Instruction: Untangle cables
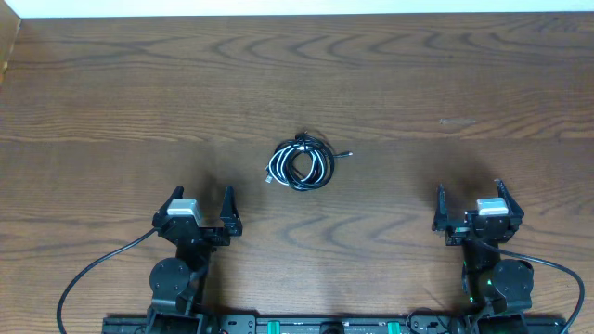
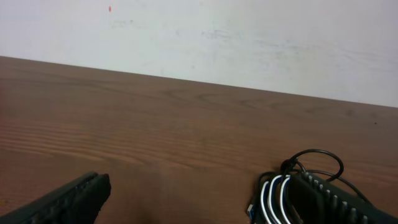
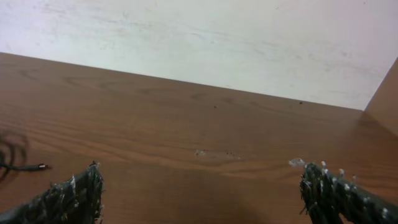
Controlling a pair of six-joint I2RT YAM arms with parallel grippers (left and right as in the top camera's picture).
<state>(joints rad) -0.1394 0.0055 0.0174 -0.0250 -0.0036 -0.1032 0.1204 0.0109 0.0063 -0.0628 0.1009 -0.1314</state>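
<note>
Too small from overhead to trace where black and white strands cross in the cables (image 1: 299, 164). In the left wrist view, partly hidden behind one finger (image 2: 329, 200) of the left tool (image 2: 202, 186) and cut by the bottom edge. In the right wrist view, blurred and cut by the left edge: only a dark loop and a plug tip (image 3: 41, 167).

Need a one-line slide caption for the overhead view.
Black and white cables lie coiled together on the wooden table, untouched, ahead of the open left gripper and open right gripper.
</note>
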